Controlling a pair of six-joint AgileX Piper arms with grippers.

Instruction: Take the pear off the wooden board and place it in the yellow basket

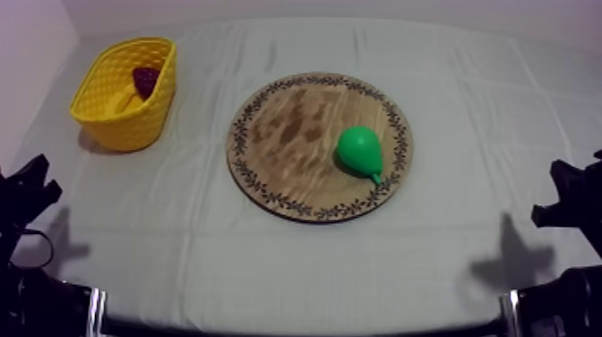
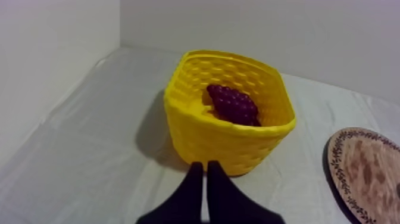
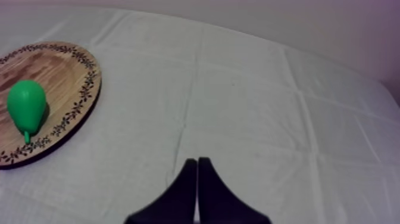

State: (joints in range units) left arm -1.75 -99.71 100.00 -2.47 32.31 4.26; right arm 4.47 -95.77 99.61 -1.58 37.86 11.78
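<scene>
Held up above the table (image 1: pixel 448 260), our left arm (image 1: pixel 25 193) and our right arm (image 1: pixel 573 202) sat one at each side, and neither reached in over the middle. Our left gripper (image 2: pixel 205 168) was closed on nothing: its two black fingers lay together as a narrow wedge, pointing toward the yellow basket (image 2: pixel 226 143), which stood at the far left of the table. Inside the basket we saw a bunch of grapes (image 2: pixel 233 104), dark purple. Our right gripper (image 3: pixel 197 164) was closed in the same way and held nothing, pointing over the table to the right of the wooden board (image 1: pixel 287 134). The pear (image 1: pixel 360 151) lay on its side on the right part of the board, inside the patterned rim, with its stem toward the near edge. It was well apart from both grippers and from the basket.
</scene>
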